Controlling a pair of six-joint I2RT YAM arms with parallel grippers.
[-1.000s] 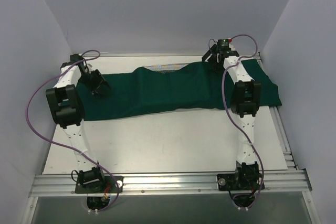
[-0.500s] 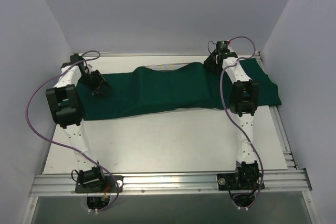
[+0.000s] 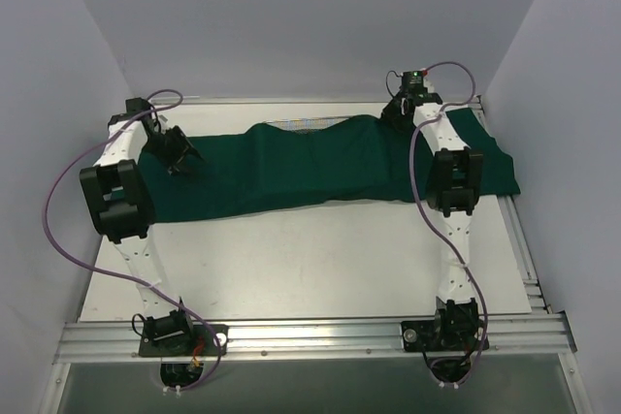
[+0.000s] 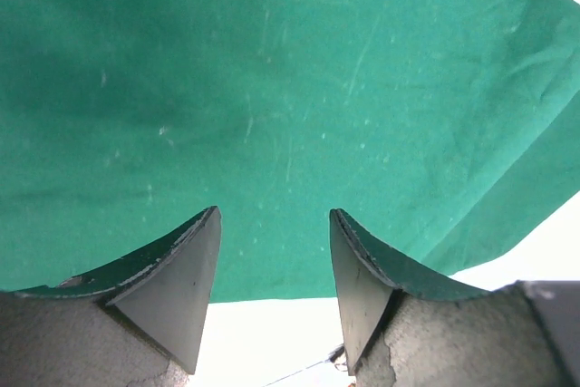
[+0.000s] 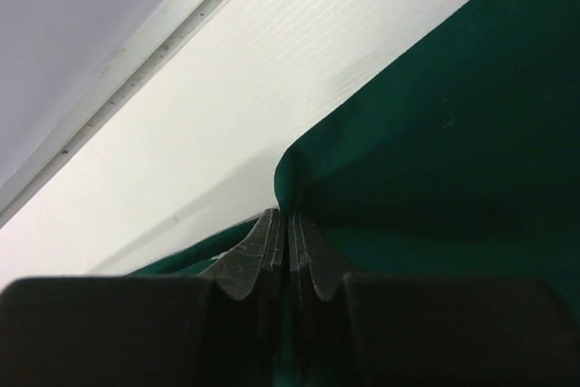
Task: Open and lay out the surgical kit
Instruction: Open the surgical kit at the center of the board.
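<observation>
**Right fingers (image 5: 263,246) clamp onto the green cloth's (image 3: 310,167) far edge**

Spread a second ago, the right fingers are now clenched on a raised fold at that edge, near the table's (image 3: 310,259) back rail. The left fingers (image 4: 177,269) hang parted over the cloth's left end, grasping nothing. The cloth lies across the table's far half, a sliver of wire-mesh tray (image 3: 303,124) showing at its far edge.
</observation>
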